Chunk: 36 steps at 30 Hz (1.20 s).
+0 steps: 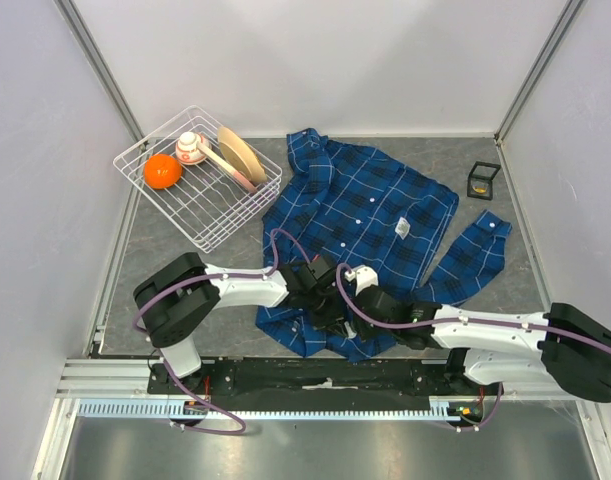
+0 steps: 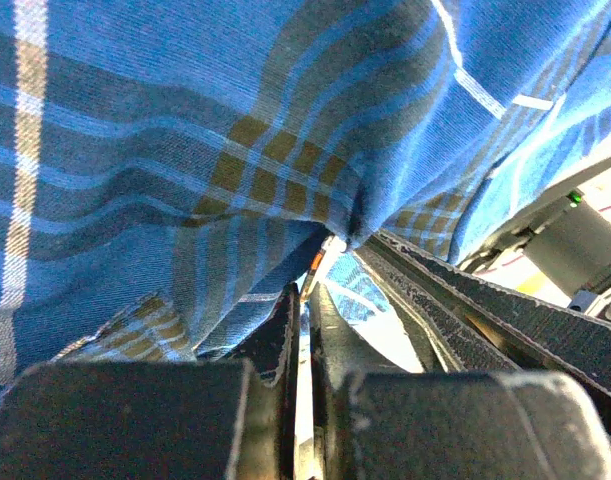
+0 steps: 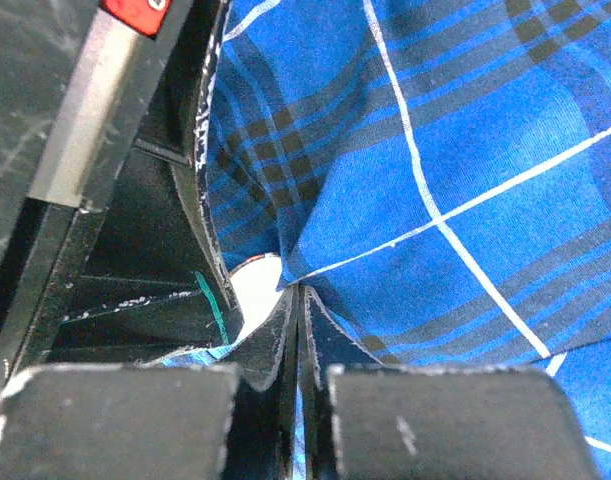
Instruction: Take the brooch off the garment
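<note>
Grey worktop (image 1: 165, 255), white walls. The garment (image 1: 370, 205) lies spread across the middle. It looks soft and light and should bunch and drag, so I'd pin the cloth beside the brooch, which I cannot pick out. Both arms reach low over its near hem, left tool pinched on a fold, right tool closed, grip unclear.

A robot lab test cell: plain white panels (image 1: 315, 60) on aluminium posts (image 1: 100, 60) enclose a grey table (image 1: 165, 290) whose near edge carries a black mounting rail (image 1: 315, 378).
</note>
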Each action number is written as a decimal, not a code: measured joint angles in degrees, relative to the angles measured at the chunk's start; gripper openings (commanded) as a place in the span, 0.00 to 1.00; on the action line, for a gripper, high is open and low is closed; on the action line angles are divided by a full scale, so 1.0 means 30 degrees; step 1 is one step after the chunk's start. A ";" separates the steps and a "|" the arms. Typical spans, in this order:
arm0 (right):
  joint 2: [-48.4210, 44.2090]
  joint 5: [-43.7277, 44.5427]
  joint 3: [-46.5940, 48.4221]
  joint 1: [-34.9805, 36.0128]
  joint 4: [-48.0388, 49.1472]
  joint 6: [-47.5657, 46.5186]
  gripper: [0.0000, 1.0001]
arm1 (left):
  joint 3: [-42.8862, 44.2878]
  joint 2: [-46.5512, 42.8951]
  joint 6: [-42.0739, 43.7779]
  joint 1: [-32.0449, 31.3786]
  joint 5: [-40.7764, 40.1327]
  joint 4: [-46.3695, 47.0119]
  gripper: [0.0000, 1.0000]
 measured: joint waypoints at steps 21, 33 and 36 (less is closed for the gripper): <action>-0.5078 0.1151 -0.1537 -0.0080 -0.0466 0.2725 0.13 | -0.1523 -0.0670 -0.0554 -0.0153 0.0299 0.3978 0.02; -0.4714 -0.0918 -0.2412 -0.2047 0.0146 0.2776 0.12 | -0.1523 -0.0765 -0.0554 -0.0153 0.0284 0.3920 0.02; -0.4517 -0.1297 -0.2514 -0.2113 0.0539 0.2769 0.08 | -0.1523 -0.0780 -0.0554 -0.0153 0.0270 0.3898 0.02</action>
